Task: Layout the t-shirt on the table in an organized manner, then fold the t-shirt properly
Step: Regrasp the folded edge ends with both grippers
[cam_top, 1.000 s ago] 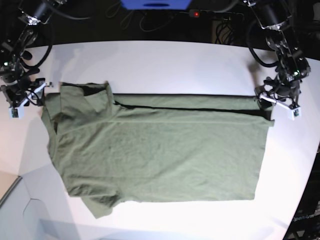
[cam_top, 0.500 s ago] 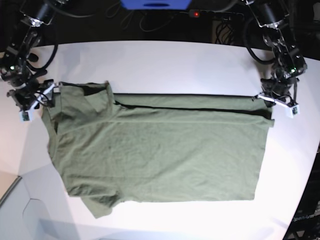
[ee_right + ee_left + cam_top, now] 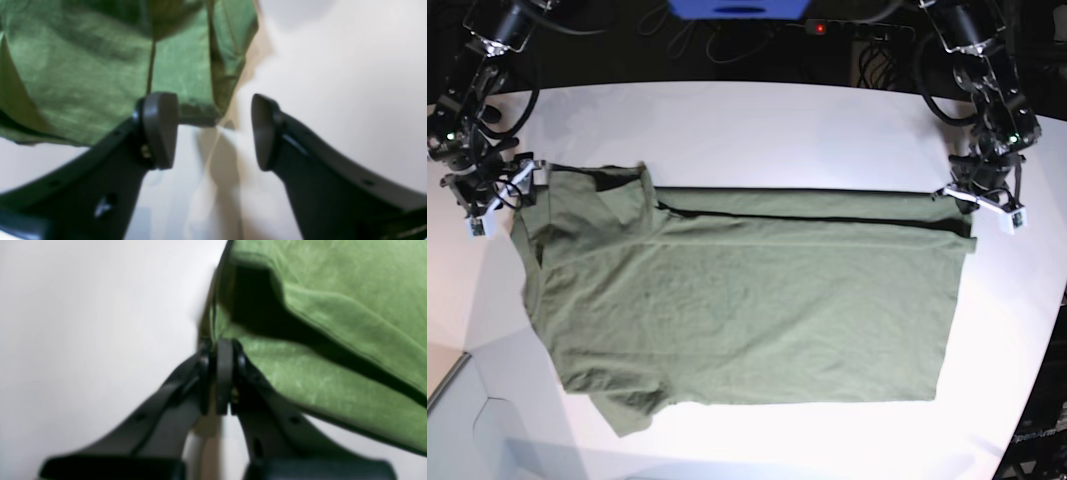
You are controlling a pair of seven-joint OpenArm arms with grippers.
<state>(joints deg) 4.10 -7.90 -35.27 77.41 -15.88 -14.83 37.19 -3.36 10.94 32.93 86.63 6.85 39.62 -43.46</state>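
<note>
A white table (image 3: 747, 130) with a curved far edge; dark cables beyond it at 12 o'clock. The shirt (image 3: 747, 300) lies flat mid-table. At 3 o'clock the left gripper (image 3: 222, 380) reaches down, fingers pinching the shirt's corner. At 9 o'clock the right gripper (image 3: 213, 130) stands spread beside a sleeve edge.

Overhead base view, two close wrist views
</note>
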